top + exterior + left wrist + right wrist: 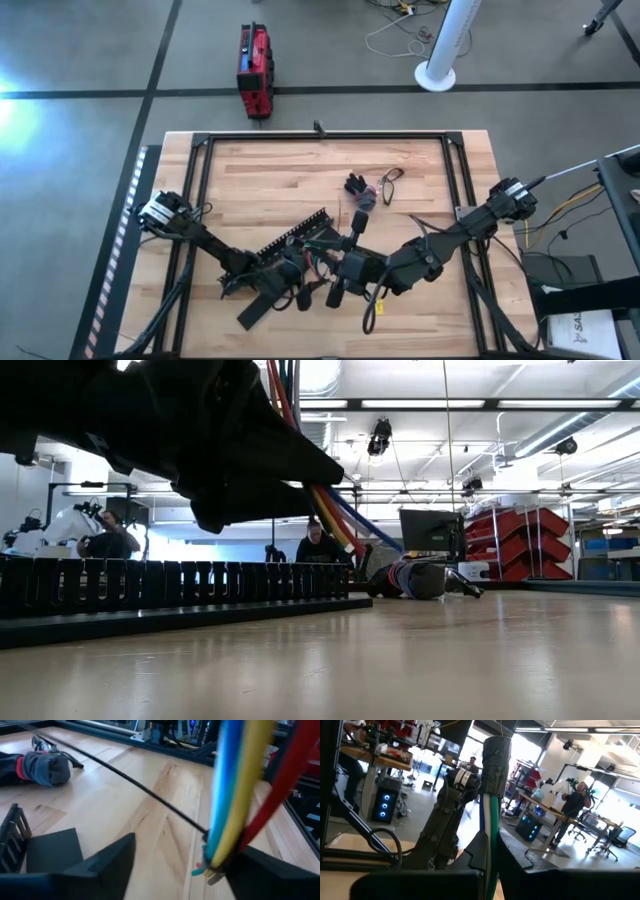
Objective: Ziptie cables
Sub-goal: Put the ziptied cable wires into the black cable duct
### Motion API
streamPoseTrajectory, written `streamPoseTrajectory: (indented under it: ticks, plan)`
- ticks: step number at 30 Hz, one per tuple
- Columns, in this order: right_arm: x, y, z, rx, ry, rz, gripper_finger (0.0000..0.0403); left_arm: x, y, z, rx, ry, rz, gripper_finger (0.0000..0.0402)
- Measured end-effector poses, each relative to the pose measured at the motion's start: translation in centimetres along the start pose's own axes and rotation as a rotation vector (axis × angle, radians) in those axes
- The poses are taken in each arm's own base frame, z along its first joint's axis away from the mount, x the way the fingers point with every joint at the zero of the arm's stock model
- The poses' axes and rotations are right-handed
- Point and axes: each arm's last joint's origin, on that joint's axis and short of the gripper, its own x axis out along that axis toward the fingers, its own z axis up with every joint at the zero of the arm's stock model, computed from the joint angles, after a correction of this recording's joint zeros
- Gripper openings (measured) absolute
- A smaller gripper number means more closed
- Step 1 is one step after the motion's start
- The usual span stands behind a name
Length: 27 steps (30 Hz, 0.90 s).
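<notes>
The cables (235, 800), blue, yellow and red strands, run between the wide-apart fingers of my open left gripper (180, 865), close to one finger (265, 870). Their loose ends (207, 872) show just ahead of it. My right gripper (490, 870) is shut on the same bundle, whose green, blue and white strands rise to a grey taped end (497, 760). The ziptie (130, 780), a thin black strap, slants across the wood and meets the cables (205, 832). From above, both grippers (300, 288) (338, 290) meet near the table's front middle, with the cables (315, 252) between them. My left gripper: I cannot tell whether the cables touch its finger; they pass right beside it. My right gripper pinches the cable bundle (490, 845) between its two fingers, below the grey taped end. The fingers lie across the bundle, which rises beyond them, clear of the wood.
A black comb-like cable duct (295, 233) lies just behind the left gripper, and shows as a slotted wall in the low view (180, 585). Grey-and-red gloves (360, 192) and a small black wire loop (391, 184) lie farther back. A black frame (320, 138) borders the table.
</notes>
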Motion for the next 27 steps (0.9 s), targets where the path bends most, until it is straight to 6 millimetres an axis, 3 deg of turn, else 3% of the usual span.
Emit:
streamPoseTrajectory:
  ticks: [11,16,22,27]
  plan:
    - [0.0,0.0,-0.1,0.009,0.013,-0.02,0.0009,-0.7,0.0,0.5,0.057,0.067,0.022,0.0018]
    - [0.0,-0.3,-0.2,0.006,0.052,-0.093,0.0009,-3.7,0.3,2.6,0.094,0.211,0.021,0.0035]
    - [0.2,-0.3,-1.1,0.051,0.11,-0.094,0.0009,-10.1,1.4,5.9,0.062,0.479,-0.097,0.0023]
    - [0.7,-0.4,-3.1,0.135,0.231,-0.078,0.0009,-15.5,2.8,8.3,-0.043,0.68,-0.202,0.0012]
